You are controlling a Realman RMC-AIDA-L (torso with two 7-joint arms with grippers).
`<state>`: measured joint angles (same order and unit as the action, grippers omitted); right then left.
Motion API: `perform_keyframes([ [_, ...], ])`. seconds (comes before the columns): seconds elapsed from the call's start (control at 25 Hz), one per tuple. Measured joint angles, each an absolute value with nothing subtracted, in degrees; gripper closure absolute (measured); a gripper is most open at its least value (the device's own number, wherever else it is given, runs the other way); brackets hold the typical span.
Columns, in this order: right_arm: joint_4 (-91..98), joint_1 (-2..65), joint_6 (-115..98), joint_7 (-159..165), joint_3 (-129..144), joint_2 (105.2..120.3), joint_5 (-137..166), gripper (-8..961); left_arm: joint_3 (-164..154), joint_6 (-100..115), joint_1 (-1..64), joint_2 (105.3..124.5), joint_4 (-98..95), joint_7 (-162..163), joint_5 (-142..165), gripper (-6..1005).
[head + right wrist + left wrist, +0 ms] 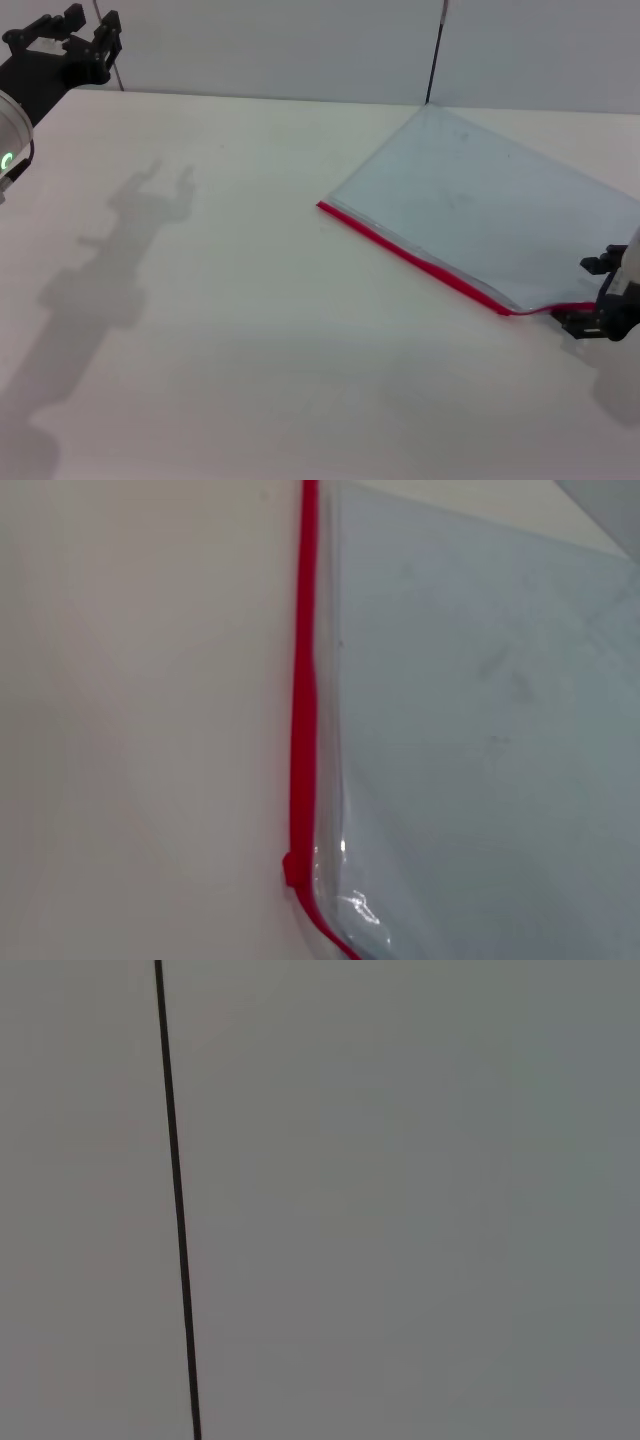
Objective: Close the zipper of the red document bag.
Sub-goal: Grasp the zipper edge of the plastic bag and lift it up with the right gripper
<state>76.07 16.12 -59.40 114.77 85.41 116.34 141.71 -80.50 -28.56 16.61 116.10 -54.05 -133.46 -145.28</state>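
The broad white table carries the red document bag, a flat translucent blue-grey plastic pouch lying on its right half. It looks light, floppy and slick, likely to slide unless pinned. Its thin red zipper trims the near long edge; the small slider nub is the best place to pinch. The right gripper sits at the zipper's right end, touching that lifted corner, though it is open and not yet gripping. The left gripper hangs partly open, far off at the back left
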Motion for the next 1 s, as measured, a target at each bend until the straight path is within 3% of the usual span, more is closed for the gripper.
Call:
perform_keyframes([
  [1.0, 73.8, 18.3, -60.4, 116.5, 86.2, 116.22, 145.1, 199, -80.6, -28.6, 16.9, 116.1, -54.1, -133.6, -145.3, 576],
])
